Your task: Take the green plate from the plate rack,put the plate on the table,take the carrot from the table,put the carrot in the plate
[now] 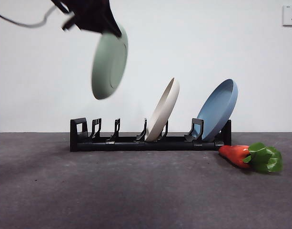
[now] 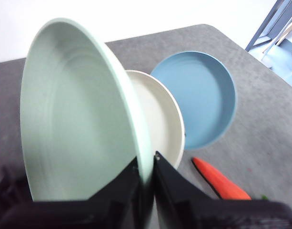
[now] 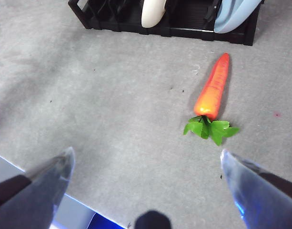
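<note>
the left claw [image 2: 146,179] pinches the green plate [image 1: 109,62] by its rim, edge-on above the rack's [image 1: 150,142] empty end; bare tabletop [image 1: 88,191] lies below and in front. the right claw [image 3: 146,186], spread, is nearer the carrot [image 3: 213,88].

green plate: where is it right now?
In the front view the green plate is in the air at upper left, above the plate rack's empty slots, its rim pinched by the left gripper.

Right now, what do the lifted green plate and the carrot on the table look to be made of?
Round pale sage-green plate: matte, even colour, thin rim in the left tool; probably plastic or melamine. Stubby orange toy carrot: glossy ridged body, stiff green leaves; likely moulded plastic.
</note>
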Motion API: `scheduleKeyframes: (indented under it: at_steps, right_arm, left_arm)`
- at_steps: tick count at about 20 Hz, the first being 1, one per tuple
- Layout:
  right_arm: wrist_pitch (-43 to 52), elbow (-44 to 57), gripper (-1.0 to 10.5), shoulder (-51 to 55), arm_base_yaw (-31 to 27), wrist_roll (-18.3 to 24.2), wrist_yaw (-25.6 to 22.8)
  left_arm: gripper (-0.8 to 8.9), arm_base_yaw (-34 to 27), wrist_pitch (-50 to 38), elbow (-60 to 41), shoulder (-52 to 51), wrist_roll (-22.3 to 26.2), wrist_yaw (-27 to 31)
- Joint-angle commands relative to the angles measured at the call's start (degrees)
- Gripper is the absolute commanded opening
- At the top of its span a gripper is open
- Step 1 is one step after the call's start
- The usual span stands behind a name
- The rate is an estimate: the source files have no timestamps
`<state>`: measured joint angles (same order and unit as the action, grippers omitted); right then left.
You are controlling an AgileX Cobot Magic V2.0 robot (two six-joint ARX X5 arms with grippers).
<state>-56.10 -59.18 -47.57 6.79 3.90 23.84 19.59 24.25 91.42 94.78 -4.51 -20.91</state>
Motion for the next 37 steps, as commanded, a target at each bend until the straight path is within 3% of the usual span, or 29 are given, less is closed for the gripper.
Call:
scheduleKeyframes:
  at_steps: [1, 4, 7, 13, 21, 29, 32, 33, 34, 36, 37]
  right_arm:
    - [0.13, -0.15, 5.6, -0.04, 0.13, 0.26, -0.11]
    - [0.24, -0.15, 5.6, -0.04, 0.13, 0.26, -0.11]
    - [0.33, -0.15, 5.6, -0.04, 0.13, 0.26, -0.11]
    - [0.33, -0.15, 5.6, -0.04, 0.13, 0.26, 0.11]
    - [0.31, -0.15, 5.6, -0.04, 0.13, 0.24, 0.24]
    - [0.28, -0.15, 5.6, -0.04, 0.13, 0.24, 0.24]
    - [0.31, -0.15, 5.6, -0.04, 0.13, 0.24, 0.24]
    - [0.31, -0.15, 5.6, -0.04, 0.13, 0.24, 0.24]
    - [0.33, -0.15, 5.6, -0.07, 0.13, 0.26, 0.22]
    - [0.31, -0.15, 5.6, -0.07, 0.13, 0.24, 0.24]
    - [0.31, -0.15, 5.6, -0.07, 0.13, 0.24, 0.24]
  left_arm:
    - [-0.08, 1.75, 6.38, -0.17, -4.52, 4.24, 0.68]
    - [-0.06, 8.39, 16.65, -0.17, -9.55, 11.78, 10.8]
    - [-0.06, 18.69, 23.12, -0.22, -10.73, 15.54, 20.96]
    - [-0.06, 34.6, 20.98, -7.69, -9.25, 18.99, 37.13]
    - [-0.06, 40.44, -2.29, -29.51, -3.34, 27.28, 45.46]
    - [-0.06, 41.09, -7.04, -30.36, 9.66, 28.52, 48.04]
    - [0.12, 41.16, -7.02, -30.36, 11.23, 26.88, 47.32]
    - [0.74, 41.24, -7.02, -30.36, 11.23, 26.4, 46.71]
    - [2.09, 41.44, -6.97, -30.36, 11.23, 25.55, 46.1]
    - [3.83, 41.44, -6.62, -30.29, 11.21, 24.04, 46.16]
    - [3.81, 41.44, -6.47, -30.29, 11.21, 23.98, 46.1]
